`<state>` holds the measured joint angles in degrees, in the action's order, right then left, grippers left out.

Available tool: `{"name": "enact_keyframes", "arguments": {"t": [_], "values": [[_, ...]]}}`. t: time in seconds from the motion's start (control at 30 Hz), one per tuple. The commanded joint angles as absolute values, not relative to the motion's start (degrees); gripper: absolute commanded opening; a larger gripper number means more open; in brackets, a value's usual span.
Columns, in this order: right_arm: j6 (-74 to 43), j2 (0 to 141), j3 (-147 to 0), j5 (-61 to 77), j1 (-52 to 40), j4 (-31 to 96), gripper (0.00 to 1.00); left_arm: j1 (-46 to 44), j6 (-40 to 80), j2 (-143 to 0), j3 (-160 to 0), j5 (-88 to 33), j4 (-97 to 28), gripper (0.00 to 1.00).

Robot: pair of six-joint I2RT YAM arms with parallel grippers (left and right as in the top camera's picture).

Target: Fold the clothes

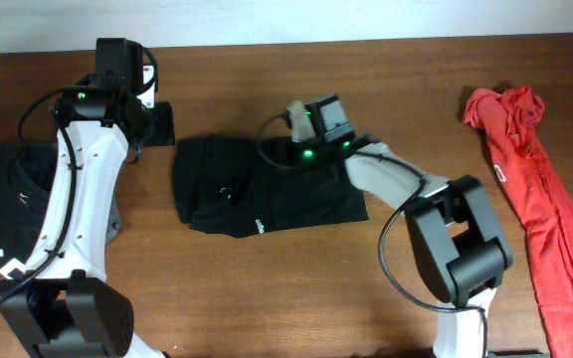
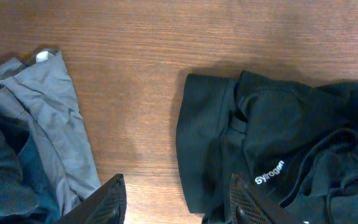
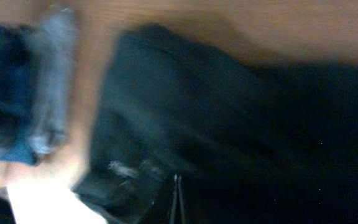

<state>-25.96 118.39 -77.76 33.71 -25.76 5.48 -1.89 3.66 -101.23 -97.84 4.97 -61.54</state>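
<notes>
A black garment (image 1: 267,184) lies bunched and partly folded at the table's middle. It bears small white lettering (image 2: 269,171) and also shows in the left wrist view (image 2: 278,137). My left gripper (image 2: 176,196) is open and empty, just off the garment's left edge, above bare wood; overhead it sits at the upper left (image 1: 162,124). My right gripper (image 3: 176,190) is shut, low over the garment's top edge (image 1: 301,139). Its view is blurred, so I cannot tell whether fabric is pinched.
A red garment (image 1: 530,179) lies crumpled along the right side. A pile of grey and dark blue clothes (image 1: 3,199) sits at the left edge, also in the left wrist view (image 2: 48,112). The wooden table (image 1: 267,288) shows bare in front.
</notes>
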Motion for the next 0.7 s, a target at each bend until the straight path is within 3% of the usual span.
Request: {"name": "enact_keyframes", "arguments": {"t": [0.0,0.1,0.33,0.5,0.6,0.67], "values": [[-28.05,118.63,-78.04,37.15,-26.33,-0.21,0.04,-1.69,2.81,-99.29,-98.63,5.39,-61.67,0.53],[-28.95,118.58,-78.85,37.65,-25.06,-1.39,0.04,-1.69,2.79,-99.29,-98.63,5.41,-61.91,0.54],[-23.4,114.76,-78.91,44.88,-18.06,1.63,0.04,-0.56,3.2,-99.31,-98.1,4.97,-62.89,0.69],[-22.39,109.25,-78.91,44.82,-12.1,7.86,0.04,2.31,1.85,-100.03,-93.27,-5.13,-61.32,0.77],[-22.26,106.76,-78.94,44.82,-8.67,12.45,0.17,3.51,0.38,-101.49,-88.97,-8.6,-58.67,0.82],[-21.26,105.69,-78.94,44.82,-6.52,16.29,0.21,3.95,0.38,-103.35,-85.95,-9.82,-56.6,0.87]]}}
